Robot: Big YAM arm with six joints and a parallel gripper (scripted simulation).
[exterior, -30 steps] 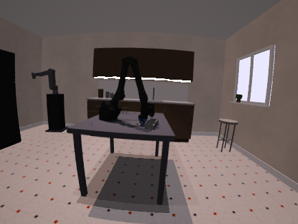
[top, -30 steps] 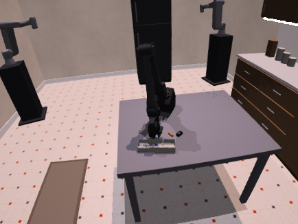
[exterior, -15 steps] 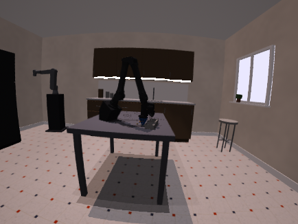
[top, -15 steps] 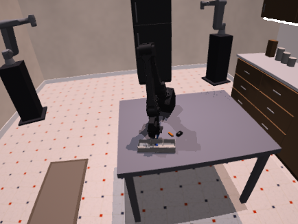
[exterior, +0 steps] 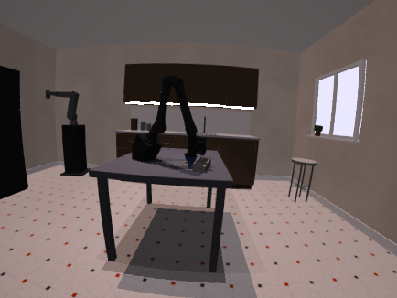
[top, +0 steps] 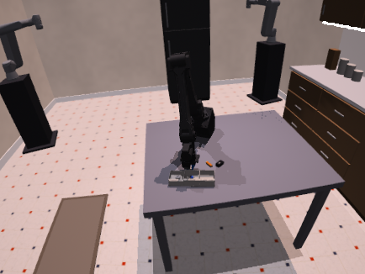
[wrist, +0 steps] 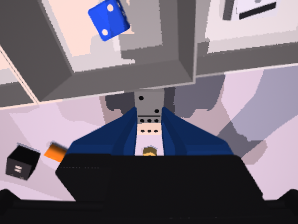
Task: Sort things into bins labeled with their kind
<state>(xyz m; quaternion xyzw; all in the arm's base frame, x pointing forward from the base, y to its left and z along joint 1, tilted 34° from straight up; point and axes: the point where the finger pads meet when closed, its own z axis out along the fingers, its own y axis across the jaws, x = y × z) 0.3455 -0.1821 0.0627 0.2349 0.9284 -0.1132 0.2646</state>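
Observation:
My gripper (wrist: 149, 112) has blue fingers and is shut on a small grey domino (wrist: 149, 106) with black pips, right at the outer wall of a grey bin (wrist: 115, 50). A blue die (wrist: 109, 21) lies inside that bin. A second bin (wrist: 250, 30) to the right carries a white label (wrist: 256, 9). A black cube (wrist: 22, 162) and a small orange piece (wrist: 54, 151) lie on the table to the left of my fingers. In the top view the gripper (top: 189, 165) is over the far edge of the row of bins (top: 192, 178).
The orange piece (top: 208, 163) and the black cube (top: 219, 163) lie just right of the arm on the grey table (top: 240, 160). The arm's base (top: 203, 122) stands at the table's back. A counter with drawers (top: 332, 105) stands to the right.

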